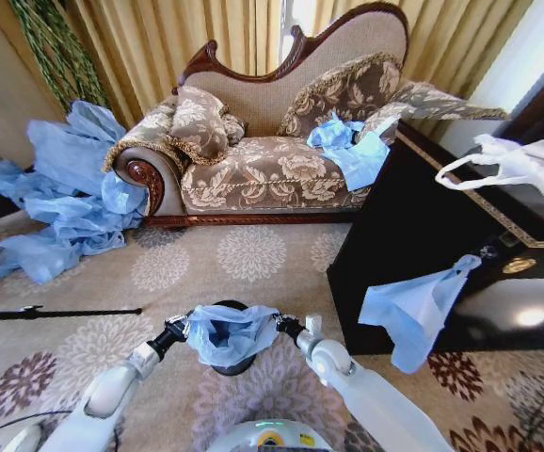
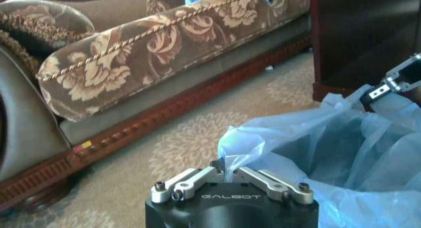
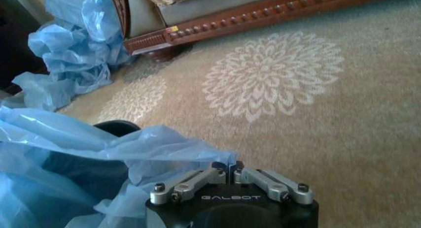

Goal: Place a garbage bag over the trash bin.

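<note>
1. Two grippers are seen low in the head view, one on either side of the garbage bag [image 1: 230, 332], which is draped over the top of the trash bin [image 1: 232, 363] on the carpet [image 1: 253, 264] in front of the sofa [image 1: 272, 160].
2. The left gripper [image 1: 176, 329] is held at the bag's left edge; in the left wrist view its jaws are pinched together on a fold of the blue film [image 2: 227, 171].
3. The right gripper [image 1: 289, 327] is held at the bag's right edge, with its jaws likewise closed on the film [image 3: 231, 166].
4. The bag's mouth is held open between them, and the bin's dark rim [image 3: 117, 127] is seen beneath the film.
5. A heap of blue bags [image 1: 65, 188] is piled on the carpet at the sofa's left end.
</note>
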Robot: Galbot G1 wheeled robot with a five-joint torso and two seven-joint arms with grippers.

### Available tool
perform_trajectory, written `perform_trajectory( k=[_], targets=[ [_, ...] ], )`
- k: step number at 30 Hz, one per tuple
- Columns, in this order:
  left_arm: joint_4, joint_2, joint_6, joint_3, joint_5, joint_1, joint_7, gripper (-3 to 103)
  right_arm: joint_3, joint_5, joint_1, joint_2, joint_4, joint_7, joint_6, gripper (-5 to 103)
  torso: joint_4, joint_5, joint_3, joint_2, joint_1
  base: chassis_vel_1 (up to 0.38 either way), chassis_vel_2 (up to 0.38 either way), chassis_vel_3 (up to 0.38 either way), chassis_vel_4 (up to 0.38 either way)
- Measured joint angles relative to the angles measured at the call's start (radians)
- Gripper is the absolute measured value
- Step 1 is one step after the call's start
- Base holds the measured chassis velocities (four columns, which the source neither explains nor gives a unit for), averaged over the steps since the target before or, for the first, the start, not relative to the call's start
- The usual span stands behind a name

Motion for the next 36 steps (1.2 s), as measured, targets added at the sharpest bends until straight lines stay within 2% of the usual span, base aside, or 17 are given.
perform_trajectory(
  k=[5, 9, 13, 23, 31, 36],
  targets=[
    [0.022, 0.008, 0.027, 0.009, -0.037, -0.014, -0.002, 0, 0.001, -0.003, 0.024, 0.016, -0.035, -0.014, 0.003, 0, 0.0001, 0.0001, 0.000, 0.000, 0.000, 0.000, 0.000, 0.000, 0.000],
    [0.091, 0.015, 0.069, 0.033, -0.117, -0.059, -0.021, 0, 0.000, -0.018, 0.060, 0.038, -0.097, -0.044, 0.008, 0, 0.0000, 0.0000, 0.000, 0.000, 0.000, 0.000, 0.000, 0.000, 0.000],
    [0.145, 0.009, 0.086, 0.045, -0.156, -0.094, -0.023, 0, -0.005, -0.034, 0.078, 0.056, -0.137, -0.073, 0.010, 0, 0.0000, 0.0001, 0.000, 0.000, 0.000, 0.000, 0.000, 0.000, 0.000],
    [0.264, -0.047, 0.106, 0.085, -0.192, -0.187, -0.016, 0, -0.003, -0.081, 0.143, 0.122, -0.276, -0.148, 0.015, 0, 0.0001, 0.0002, 0.000, 0.000, 0.000, 0.000, 0.000, 0.000, 0.000],
    [0.313, -0.072, 0.143, 0.095, -0.220, -0.220, -0.015, 0, 0.011, -0.102, 0.172, 0.168, -0.353, -0.171, 0.006, 0, 0.0001, 0.0002, 0.000, 0.000, 0.000, 0.000, 0.000, 0.000, 0.000],
    [0.338, -0.086, 0.163, 0.095, -0.227, -0.221, -0.014, 0, 0.003, -0.118, 0.169, 0.171, -0.372, -0.184, -0.004, 0, -0.0001, 0.0001, 0.000, 0.000, 0.000, 0.000, 0.000, 0.000, 0.000]
  ],
)
